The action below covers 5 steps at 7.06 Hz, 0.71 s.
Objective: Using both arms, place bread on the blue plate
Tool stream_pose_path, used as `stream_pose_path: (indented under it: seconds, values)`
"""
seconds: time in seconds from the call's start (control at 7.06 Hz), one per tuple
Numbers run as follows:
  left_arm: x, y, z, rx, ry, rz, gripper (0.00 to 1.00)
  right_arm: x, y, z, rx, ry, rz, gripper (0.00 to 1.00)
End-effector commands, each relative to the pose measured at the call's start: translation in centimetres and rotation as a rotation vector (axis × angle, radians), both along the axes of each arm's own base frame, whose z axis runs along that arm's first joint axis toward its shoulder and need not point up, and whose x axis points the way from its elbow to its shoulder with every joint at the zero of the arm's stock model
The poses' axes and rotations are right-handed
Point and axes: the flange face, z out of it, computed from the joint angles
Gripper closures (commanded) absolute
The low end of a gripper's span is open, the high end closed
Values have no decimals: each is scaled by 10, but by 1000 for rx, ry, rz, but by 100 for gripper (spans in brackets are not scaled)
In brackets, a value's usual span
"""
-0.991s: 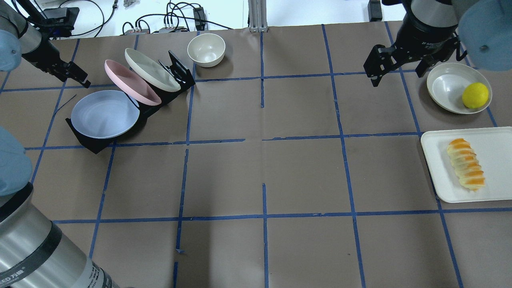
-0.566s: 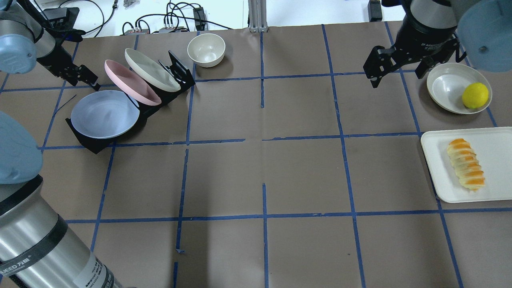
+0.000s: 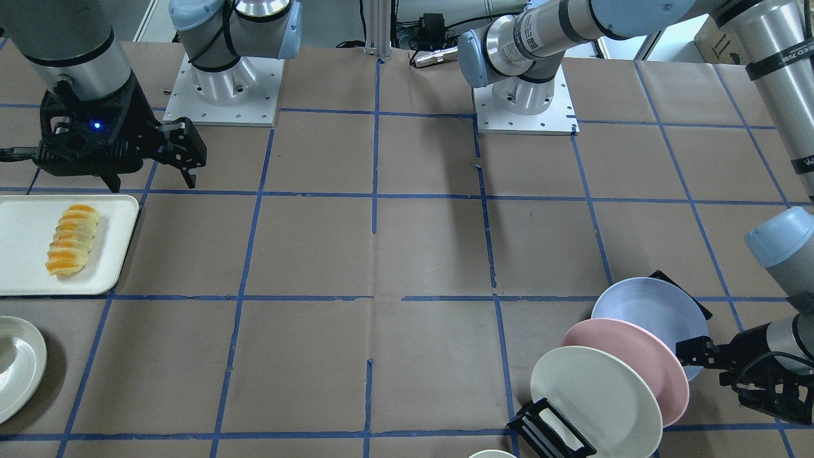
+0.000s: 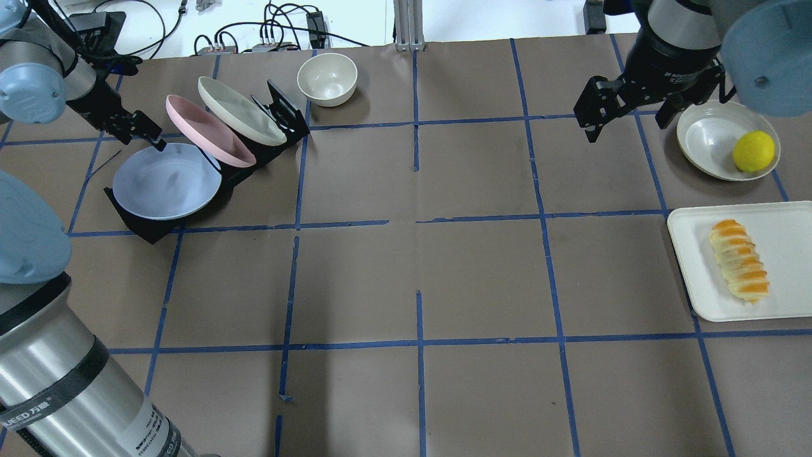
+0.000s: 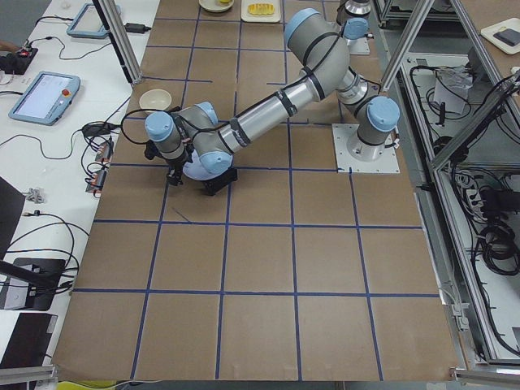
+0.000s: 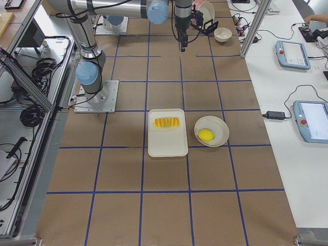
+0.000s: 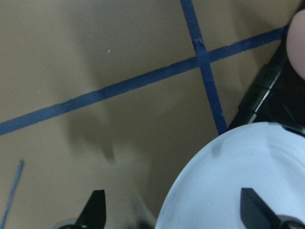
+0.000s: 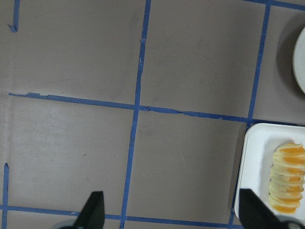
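The bread [image 4: 739,260] lies on a white tray [image 4: 688,254] at the table's right edge; it also shows in the front view [image 3: 70,238] and the right wrist view [image 8: 287,177]. The blue plate [image 4: 166,181] leans in the front slot of a black rack at the left. My left gripper [image 4: 150,136] is open at the plate's far rim. In the left wrist view one fingertip [image 7: 252,212] is over the plate [image 7: 238,181] and the other over the table. My right gripper [image 4: 628,114] is open and empty, hovering left of a shallow bowl, well short of the bread.
A pink plate [image 4: 206,130] and a cream plate [image 4: 240,110] lean in the same black rack [image 4: 282,111] behind the blue one. A cream bowl [image 4: 327,78] stands at the back. A shallow bowl [image 4: 707,136] holds a lemon [image 4: 753,151] above the tray.
My left gripper has moved down to the blue plate's far rim. My right gripper has shifted only slightly.
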Motion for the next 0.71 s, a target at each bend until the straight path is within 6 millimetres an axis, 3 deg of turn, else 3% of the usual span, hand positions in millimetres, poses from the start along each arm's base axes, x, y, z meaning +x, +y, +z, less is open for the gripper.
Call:
stream_pose_path:
  seconds: [0.0, 0.28, 0.57]
  values:
    - [2, 7, -6, 31, 11, 5, 0, 0, 2, -1, 4, 4, 0, 0]
    - [1, 7, -4, 27, 9, 6, 2, 0, 3, -2, 5, -3, 5, 0]
    - [1, 9, -6, 44, 7, 22, 59, 1, 4, -1, 2, -13, 16, 0]
